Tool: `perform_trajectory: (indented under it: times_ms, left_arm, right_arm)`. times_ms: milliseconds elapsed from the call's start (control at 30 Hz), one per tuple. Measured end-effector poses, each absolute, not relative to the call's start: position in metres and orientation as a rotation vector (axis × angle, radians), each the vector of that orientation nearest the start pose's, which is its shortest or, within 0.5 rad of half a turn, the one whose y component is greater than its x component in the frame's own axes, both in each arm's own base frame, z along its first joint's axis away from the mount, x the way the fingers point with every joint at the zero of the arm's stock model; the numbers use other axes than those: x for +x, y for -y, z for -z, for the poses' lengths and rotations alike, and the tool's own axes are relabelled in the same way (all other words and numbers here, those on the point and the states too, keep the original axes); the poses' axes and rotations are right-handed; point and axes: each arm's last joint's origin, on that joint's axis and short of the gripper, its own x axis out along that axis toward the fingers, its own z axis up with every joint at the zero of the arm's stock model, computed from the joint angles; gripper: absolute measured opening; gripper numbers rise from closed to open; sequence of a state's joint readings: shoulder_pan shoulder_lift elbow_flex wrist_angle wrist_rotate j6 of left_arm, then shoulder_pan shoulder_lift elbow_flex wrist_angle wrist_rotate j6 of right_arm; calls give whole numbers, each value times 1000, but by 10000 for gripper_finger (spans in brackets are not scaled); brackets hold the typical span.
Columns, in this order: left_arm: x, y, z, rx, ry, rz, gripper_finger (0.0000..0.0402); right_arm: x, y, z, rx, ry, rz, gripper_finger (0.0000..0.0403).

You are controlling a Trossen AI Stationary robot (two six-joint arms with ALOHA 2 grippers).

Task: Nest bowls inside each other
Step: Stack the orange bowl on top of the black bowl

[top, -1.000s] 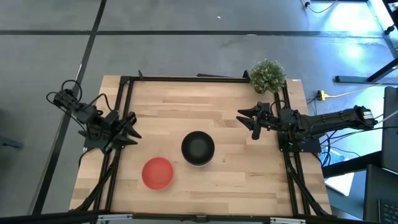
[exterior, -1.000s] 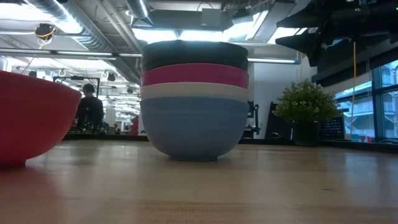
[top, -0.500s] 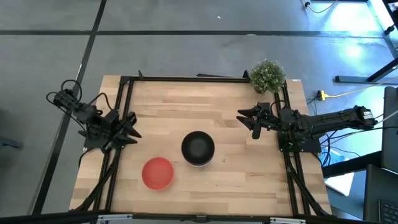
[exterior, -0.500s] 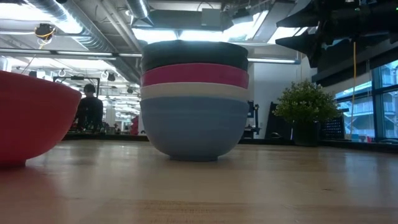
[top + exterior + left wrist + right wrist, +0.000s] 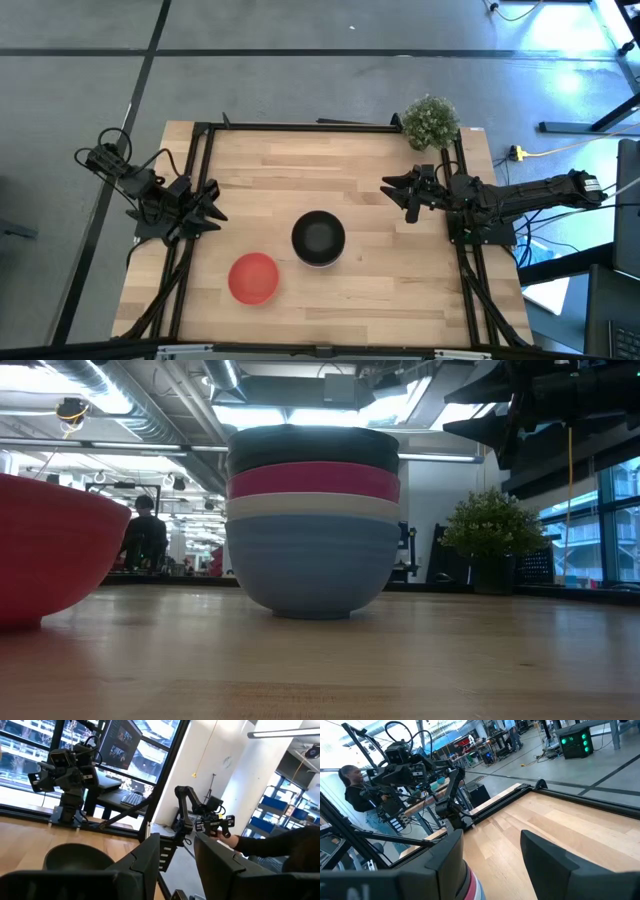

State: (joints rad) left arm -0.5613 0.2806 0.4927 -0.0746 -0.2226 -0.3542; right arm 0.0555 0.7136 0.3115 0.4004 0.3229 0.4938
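Note:
A stack of nested bowls (image 5: pixel 318 238) stands at the table's middle: blue at the bottom (image 5: pixel 312 565), then white, magenta-pink and black on top (image 5: pixel 312 448). A red bowl (image 5: pixel 253 277) stands alone near the front left, rim up; it also shows in the low view (image 5: pixel 50 550). My left gripper (image 5: pixel 215 203) is open and empty above the table's left edge. My right gripper (image 5: pixel 397 195) is open and empty at the right side. The stack's top shows in the left wrist view (image 5: pixel 80 856) and its side in the right wrist view (image 5: pixel 472 887).
A small green potted plant (image 5: pixel 430 122) stands at the far right corner. A black metal frame (image 5: pixel 300 127) runs along the table's far edge and both sides. Bare wood lies between the stack and the far edge. A person (image 5: pixel 357 785) shows beyond the table.

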Motion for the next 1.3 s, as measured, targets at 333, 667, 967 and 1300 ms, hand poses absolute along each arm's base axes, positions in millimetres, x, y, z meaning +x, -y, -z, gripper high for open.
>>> perform_trajectory:
  times_ms: [333, 667, 967, 1300]
  left_arm:
    - [79, 40, -282, -398, -105, 263, 115]
    - [76, 38, -260, -464, -322, 169, 115]
    - [87, 47, -246, -521, -514, 146, 114]
    - [109, 63, -228, -538, -725, 102, 114]
  right_arm:
    - [165, 0, -235, 516, 67, 262, 200]
    - [165, -5, -235, 548, 63, 231, 200]
    - [164, -10, -235, 566, 60, 216, 200]
    - [164, -11, -234, 566, 51, 220, 200]
